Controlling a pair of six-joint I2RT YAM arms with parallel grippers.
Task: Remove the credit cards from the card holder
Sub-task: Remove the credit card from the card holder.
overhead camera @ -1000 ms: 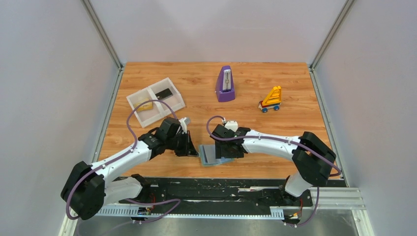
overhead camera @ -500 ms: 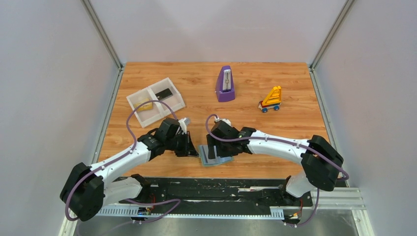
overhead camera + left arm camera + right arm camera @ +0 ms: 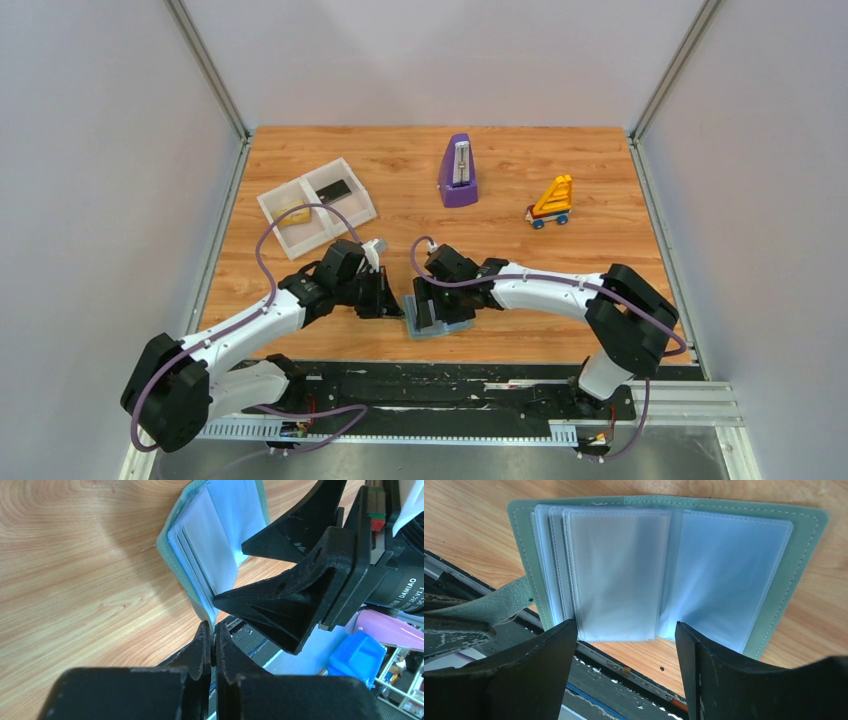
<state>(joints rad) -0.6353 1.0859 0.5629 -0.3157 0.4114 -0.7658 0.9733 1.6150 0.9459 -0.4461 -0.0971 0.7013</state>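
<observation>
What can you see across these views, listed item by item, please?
holder: 1, teal, lying open at the table's near edge
tray: 1, white, far left
yellow card: 1, yellow, tray's left compartment
dark card: 1, dark, tray's right compartment
metronome: 1, purple, far centre
toy car: 1, yellow and orange, far right
table: 1, wood
left gripper: 1, black, shut, beside holder
right gripper: 1, black, open, over holder

Light: bright, even, from overhead | Shadows: you get soft, short ones on the counter (image 3: 400, 170) | Glare: pale sheen washes the clear sleeves of the card holder (image 3: 664, 570) | Focus: top view sharp; your jaws blur near both wrist lenses
</observation>
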